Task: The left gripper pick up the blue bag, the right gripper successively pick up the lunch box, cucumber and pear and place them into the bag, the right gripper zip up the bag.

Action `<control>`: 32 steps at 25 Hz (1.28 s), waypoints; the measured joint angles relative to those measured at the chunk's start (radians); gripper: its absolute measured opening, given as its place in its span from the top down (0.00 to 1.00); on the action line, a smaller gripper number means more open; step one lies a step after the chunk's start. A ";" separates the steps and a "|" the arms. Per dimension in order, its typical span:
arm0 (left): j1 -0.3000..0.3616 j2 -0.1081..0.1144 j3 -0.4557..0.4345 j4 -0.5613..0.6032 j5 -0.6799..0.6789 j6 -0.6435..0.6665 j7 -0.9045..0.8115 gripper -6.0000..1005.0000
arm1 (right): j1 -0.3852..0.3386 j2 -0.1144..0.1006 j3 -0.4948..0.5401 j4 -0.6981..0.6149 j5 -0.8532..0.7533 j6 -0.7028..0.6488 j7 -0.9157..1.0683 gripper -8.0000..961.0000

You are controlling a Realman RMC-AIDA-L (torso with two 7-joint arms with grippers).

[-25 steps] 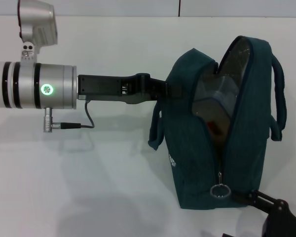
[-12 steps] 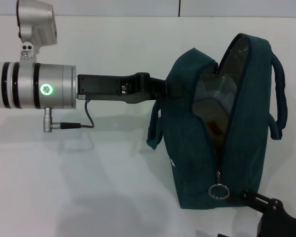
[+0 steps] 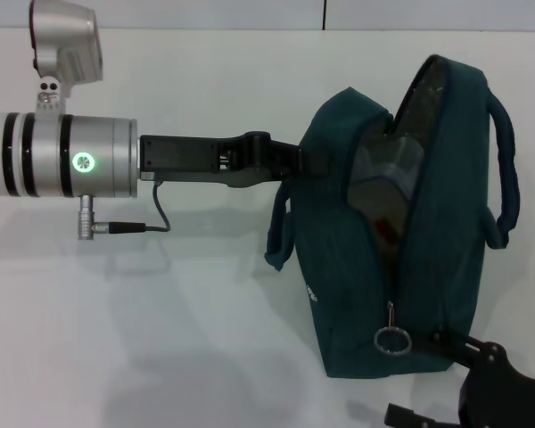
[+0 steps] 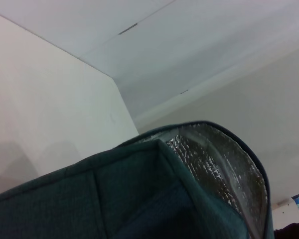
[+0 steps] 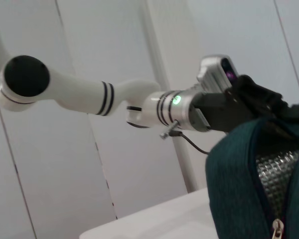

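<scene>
White table [image 3: 160, 339] under everything, pale wall panels behind; bag [image 3: 357, 294] stands upright on it, right of centre in my head view, mouth open along the top, silver lining and a clear lunch box [image 3: 388, 169] visible inside, something reddish deeper in, can't tell what; zipper pull ring [image 3: 392, 340] hangs low at the near end of the zip, zip mostly undone; my left gripper [image 3: 305, 162] reaches in level from the left and is clamped on the bag's upper left edge, holding it; loose handle [image 3: 281, 234] droops just below that grip, other handle [image 3: 504, 169] arches on the far right side; my right gripper [image 3: 468, 352] sits low at bottom right, touching or just beside the bag's near bottom corner, close to the ring; its fingers wide open; right wrist view shows the zip slider [image 5: 276, 230] and lining close up.
</scene>
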 joint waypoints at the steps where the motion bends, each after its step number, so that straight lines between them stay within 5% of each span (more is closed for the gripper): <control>1: 0.000 0.000 0.000 0.000 0.000 0.000 0.000 0.94 | 0.002 0.000 0.001 -0.001 0.000 0.007 0.011 0.09; 19: -0.001 0.000 0.000 0.000 0.000 -0.001 0.000 0.94 | 0.033 0.003 -0.030 -0.040 0.000 0.035 0.074 0.11; 32: -0.004 0.000 0.000 0.000 0.000 -0.001 0.000 0.94 | 0.030 0.003 -0.055 -0.064 0.047 0.050 0.138 0.28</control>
